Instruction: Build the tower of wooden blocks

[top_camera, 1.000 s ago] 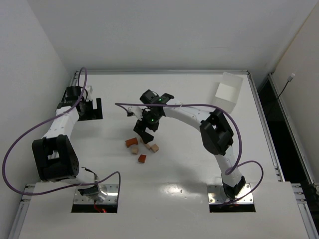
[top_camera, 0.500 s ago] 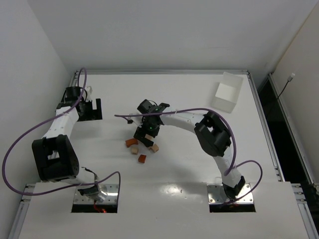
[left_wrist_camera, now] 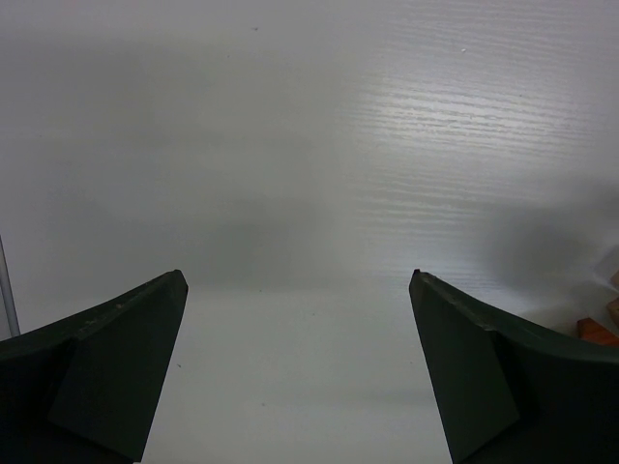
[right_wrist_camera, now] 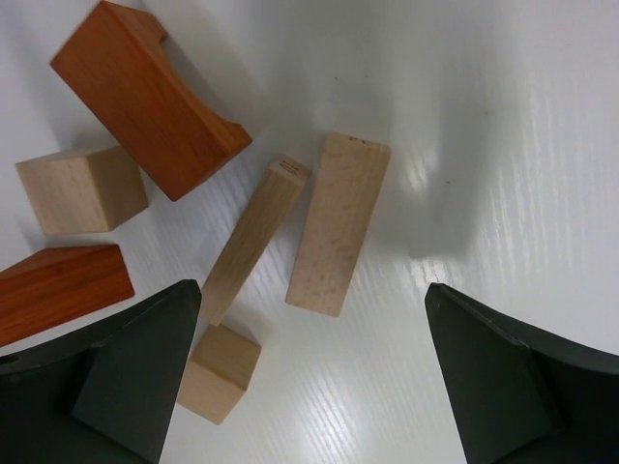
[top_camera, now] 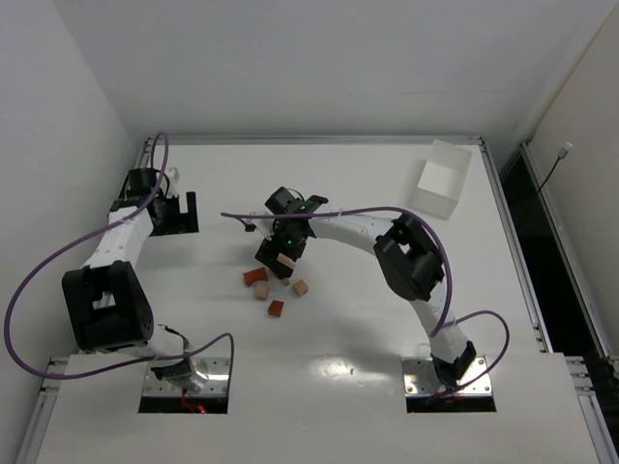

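Several small wood blocks lie loose and flat on the white table, none stacked. In the right wrist view I see a reddish-brown arch block (right_wrist_camera: 145,97), a tan cube (right_wrist_camera: 82,188), a reddish block (right_wrist_camera: 58,290), a thin tan bar (right_wrist_camera: 253,242), a wider tan bar (right_wrist_camera: 338,222) and a small tan cube (right_wrist_camera: 221,372). My right gripper (right_wrist_camera: 309,290) is open and empty, just above the two bars. It also shows in the top view (top_camera: 280,253) over the block cluster (top_camera: 262,291). My left gripper (top_camera: 179,211) is open and empty at the far left (left_wrist_camera: 296,275).
A white rectangular box (top_camera: 443,179) stands at the back right of the table. A bit of reddish block (left_wrist_camera: 595,331) shows at the right edge of the left wrist view. Purple cables loop along both arms.
My right gripper has shifted slightly left and settled over the block cluster, still open. The left arm has not moved.
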{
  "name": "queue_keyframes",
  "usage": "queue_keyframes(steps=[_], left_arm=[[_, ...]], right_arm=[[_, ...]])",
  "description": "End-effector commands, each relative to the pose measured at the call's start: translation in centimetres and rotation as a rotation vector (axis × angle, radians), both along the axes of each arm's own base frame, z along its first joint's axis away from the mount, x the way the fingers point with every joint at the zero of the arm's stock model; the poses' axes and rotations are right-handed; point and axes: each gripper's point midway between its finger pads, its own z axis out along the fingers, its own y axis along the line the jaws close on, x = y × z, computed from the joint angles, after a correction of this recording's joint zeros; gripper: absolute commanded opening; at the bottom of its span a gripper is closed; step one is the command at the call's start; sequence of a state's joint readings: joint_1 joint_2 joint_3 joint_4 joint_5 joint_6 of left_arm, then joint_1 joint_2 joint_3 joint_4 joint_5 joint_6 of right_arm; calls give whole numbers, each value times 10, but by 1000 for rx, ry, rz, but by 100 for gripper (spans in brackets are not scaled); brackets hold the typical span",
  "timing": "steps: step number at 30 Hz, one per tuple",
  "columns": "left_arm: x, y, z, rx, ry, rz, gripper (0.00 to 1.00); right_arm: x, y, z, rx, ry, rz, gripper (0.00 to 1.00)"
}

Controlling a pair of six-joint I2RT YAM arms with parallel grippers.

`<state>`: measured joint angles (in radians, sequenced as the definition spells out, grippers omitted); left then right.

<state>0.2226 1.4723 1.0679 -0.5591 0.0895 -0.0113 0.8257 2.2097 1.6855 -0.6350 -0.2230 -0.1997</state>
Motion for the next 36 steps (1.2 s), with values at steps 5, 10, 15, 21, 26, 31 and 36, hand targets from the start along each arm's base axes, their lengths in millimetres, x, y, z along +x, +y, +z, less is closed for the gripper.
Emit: queue_keyframes(steps=[5, 10, 15, 21, 26, 31, 36], left_arm=[[3, 2, -3, -9, -5, 7, 100], [5, 1, -2, -21, -16, 8, 100], [5, 1, -2, -21, -16, 8, 100], [5, 3, 1, -6, -23, 6, 100], [4, 5, 1, 3, -21, 12, 100], [6, 11, 1, 18, -19, 21, 100], [8, 11, -6, 12, 4, 21, 100]], right_arm=[[-14, 28, 36, 108, 41, 6, 100], [-21, 20, 22, 35, 9, -22, 100], [-8, 17, 12, -26, -102, -87, 100], [7, 8, -14, -98, -153, -146, 100], [11, 5, -29, -109, -117, -144, 100], [5, 5, -40, -105, -58, -128, 92], [2, 4, -42, -107, -46, -124, 7]])
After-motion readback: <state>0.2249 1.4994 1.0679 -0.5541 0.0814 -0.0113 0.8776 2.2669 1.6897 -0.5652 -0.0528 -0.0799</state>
